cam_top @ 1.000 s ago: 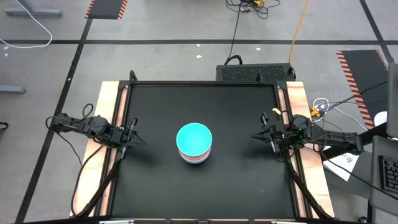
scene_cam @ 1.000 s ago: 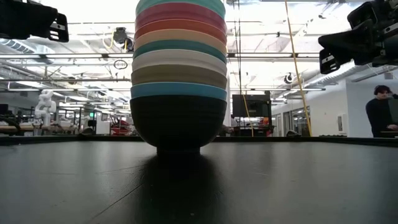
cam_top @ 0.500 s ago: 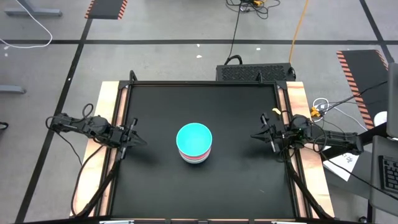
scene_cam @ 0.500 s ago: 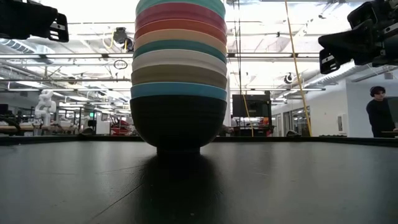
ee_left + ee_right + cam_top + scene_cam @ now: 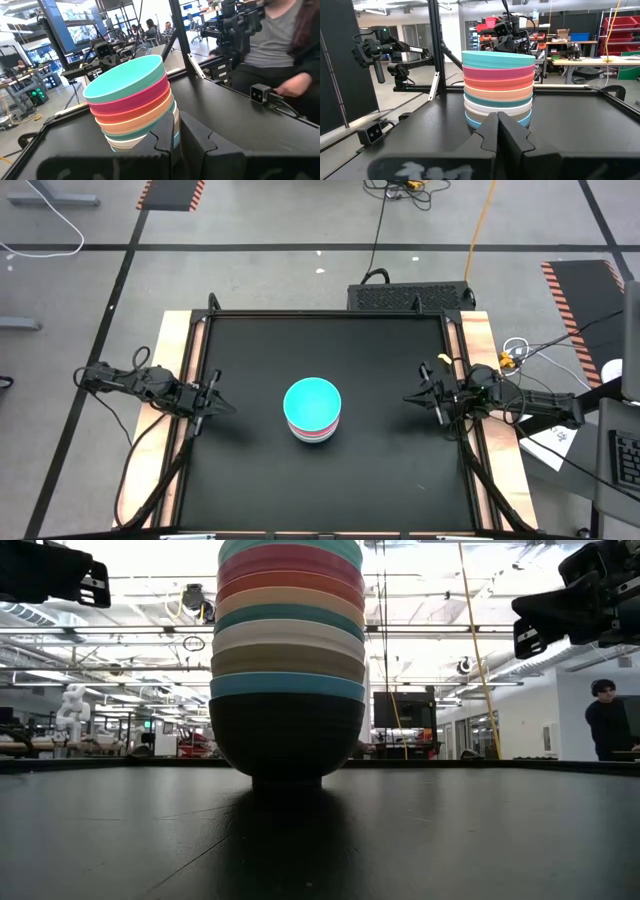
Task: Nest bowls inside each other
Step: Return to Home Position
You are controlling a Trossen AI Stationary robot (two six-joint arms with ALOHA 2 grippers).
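The bowls stand nested in one stack [image 5: 312, 410] at the middle of the black table, resting on the black bottom bowl's foot [image 5: 287, 780]; the turquoise bowl is on top [image 5: 125, 77]. The stack also shows in the right wrist view [image 5: 498, 87]. My left gripper [image 5: 226, 405] is shut and empty near the table's left edge, well left of the stack. My right gripper [image 5: 410, 398] is shut and empty near the right edge, well right of the stack.
Wooden strips run along the table's left [image 5: 165, 380] and right [image 5: 480, 340] sides. A small camera [image 5: 262, 93] sits at the table's edge. A black box [image 5: 410, 297] stands behind the far edge. A seated person [image 5: 280, 40] is beyond the table.
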